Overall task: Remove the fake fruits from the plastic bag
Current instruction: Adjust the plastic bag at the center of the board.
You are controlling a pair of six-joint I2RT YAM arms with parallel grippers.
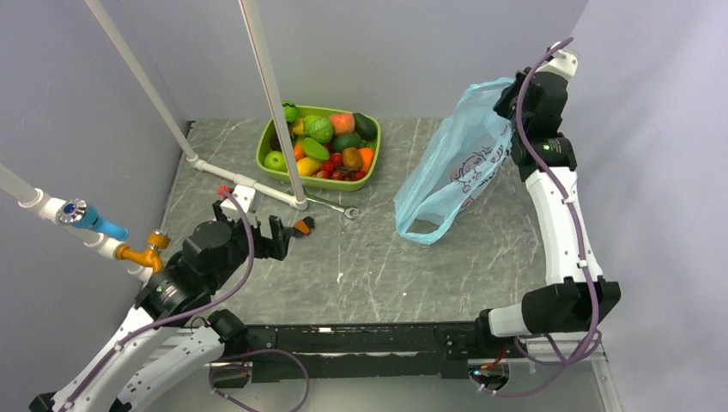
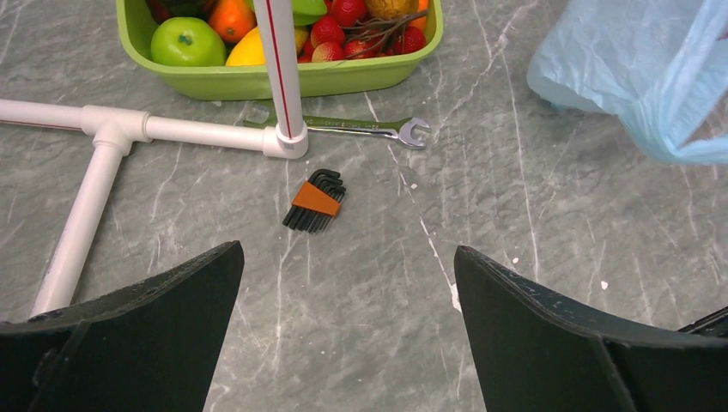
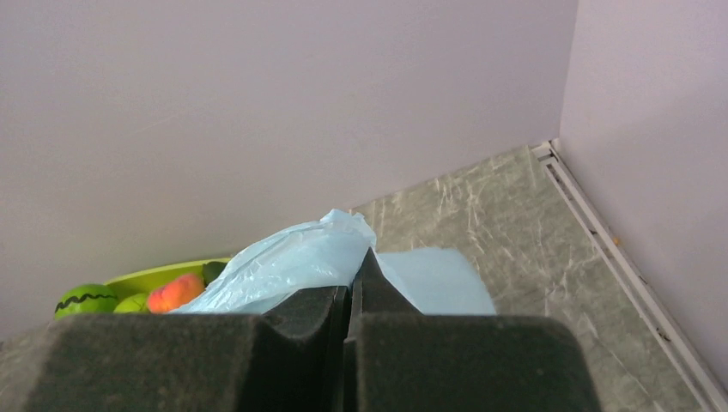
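Left tool (image 2: 345, 257) is hovering well above the desk (image 1: 386, 266), jaws spread wide and empty, by the hex keys (image 2: 315, 200). Farther off, the right tool (image 3: 352, 283) is clamping the plastic bag (image 1: 455, 167) and lifting it, apparently mouth-down for emptying. Fake fruits (image 1: 330, 142) are lying in the green tray (image 1: 318, 178) beyond.

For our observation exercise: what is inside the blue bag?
Nothing shows through the bag: it hangs limp and flat from the shut right gripper. Its crumpled top, pinched in the gripper, is visible.
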